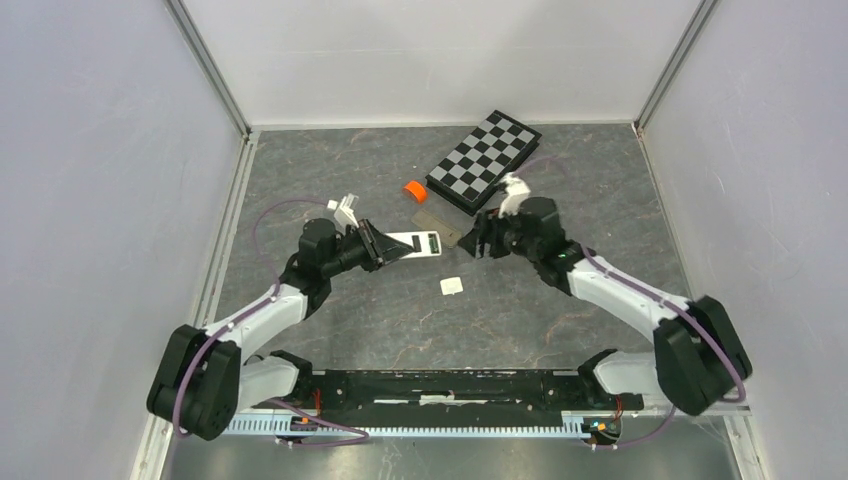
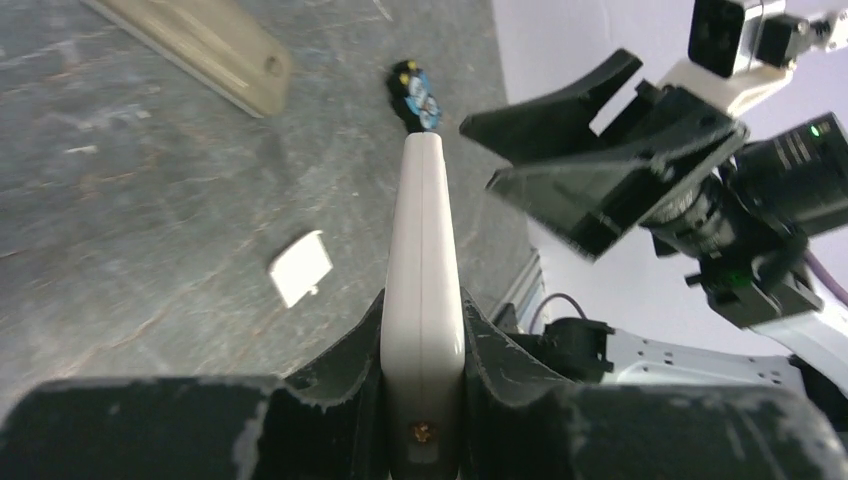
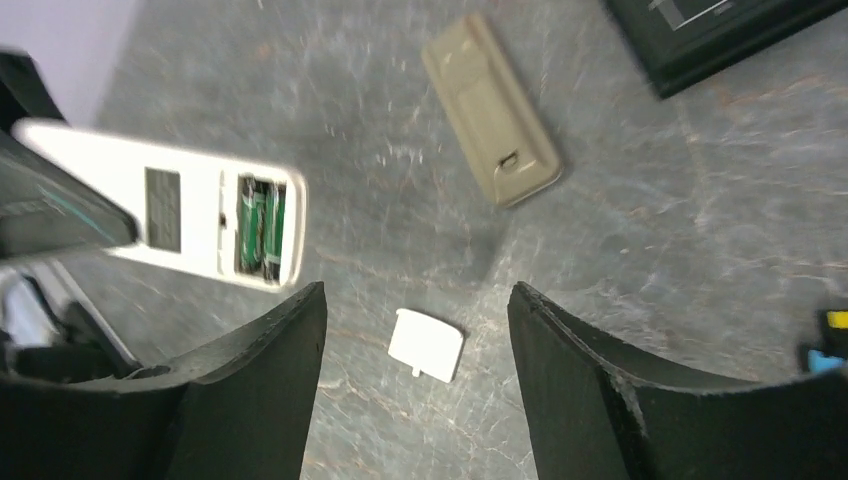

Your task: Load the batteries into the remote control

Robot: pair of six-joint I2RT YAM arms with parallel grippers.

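Right gripper (image 3: 415,300) is spread wide, holding nothing. Left gripper (image 1: 378,244) pinches the white remote (image 3: 160,210), which runs left-right across the right wrist view, bay end toward the right gripper. Two green batteries (image 3: 260,225) sit in its open bay. The loose cover (image 3: 425,345) lies bottom-centre and the right arm looks nearer to it. No readable labels.

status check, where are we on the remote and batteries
Left tool shut on white remote. Right tool open, empty, above the loose cover. Two batteries sit in the open compartment. Beige remote lies apart, not in the way.
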